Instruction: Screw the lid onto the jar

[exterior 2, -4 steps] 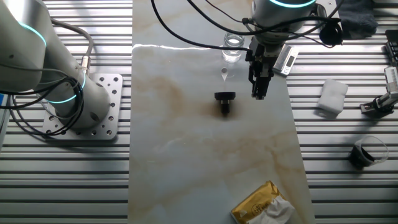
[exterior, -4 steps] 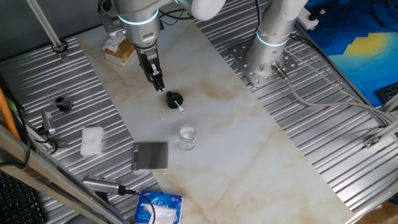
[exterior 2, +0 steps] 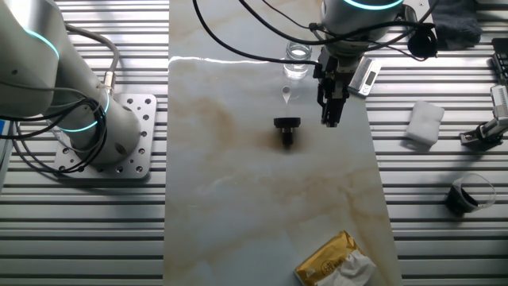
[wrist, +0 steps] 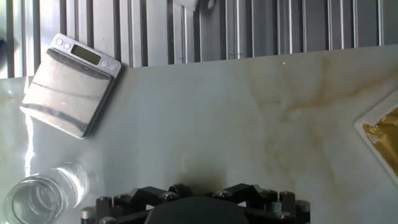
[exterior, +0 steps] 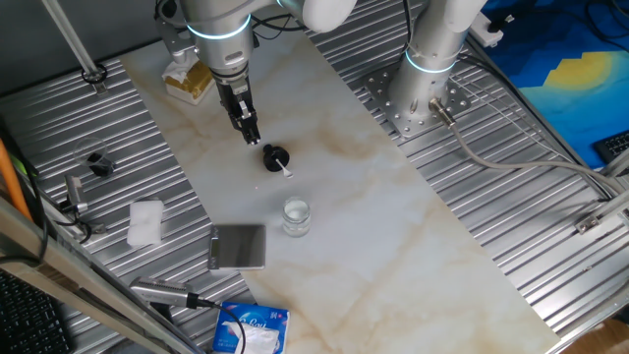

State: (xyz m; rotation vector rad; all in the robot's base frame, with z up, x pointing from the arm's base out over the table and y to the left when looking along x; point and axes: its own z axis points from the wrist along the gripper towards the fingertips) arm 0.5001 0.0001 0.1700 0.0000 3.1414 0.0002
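Task barely starting. Lid [exterior: 275, 157] lying mid-worktop, unscrewed, well apart from jar [exterior: 296, 215], which is standing open nearer worktop's edge by scale [exterior: 238, 246]. Claw [exterior: 251, 136] hovering just beside lid, holding nothing; opening state: fully open. Grasping, carrying, screwing all remaining.

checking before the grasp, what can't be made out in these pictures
- The lid: absent from the hand view; its thread side is too small to judge elsewhere.
- The jar: cut off by the hand view's lower left corner.
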